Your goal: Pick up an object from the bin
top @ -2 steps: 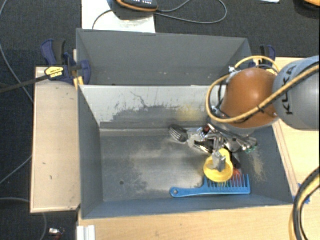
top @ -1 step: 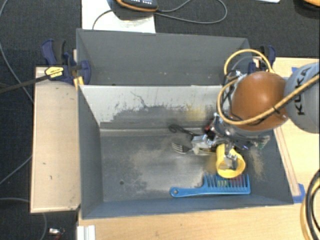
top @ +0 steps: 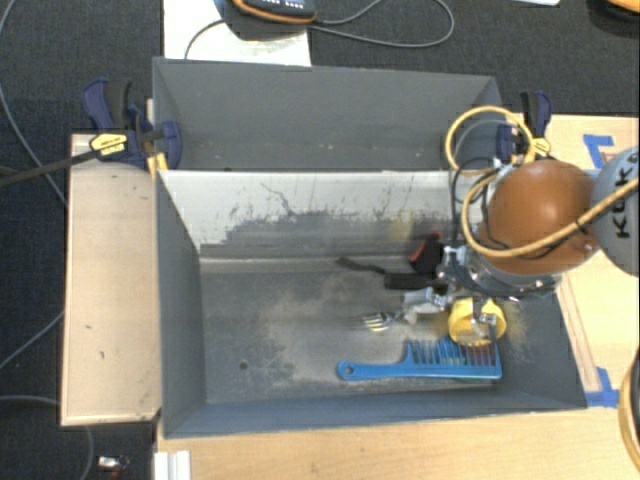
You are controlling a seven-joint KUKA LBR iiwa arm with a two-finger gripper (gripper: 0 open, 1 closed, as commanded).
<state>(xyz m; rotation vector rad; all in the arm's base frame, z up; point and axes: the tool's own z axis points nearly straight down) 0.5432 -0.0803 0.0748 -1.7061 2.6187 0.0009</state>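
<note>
At the bin's (top: 180, 298) right, the KU-marked arm's (top: 615, 203) hand (top: 450, 286), grip unclear, hangs by a round yellow thing (top: 470, 326) and blue comb (top: 420, 370)

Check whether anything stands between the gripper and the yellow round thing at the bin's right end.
Nothing visible does. The gripper hangs at the upper-left edge of the yellow round thing. The blue comb lies just below it in view, the fork to its left, both aside.

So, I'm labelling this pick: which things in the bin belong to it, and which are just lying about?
Job: tool, at the right of the bin; yellow round thing next to it, the likeliest pick.
Lying about: blue comb at the front; fork left of the tool; black thing with red, further back.
</note>
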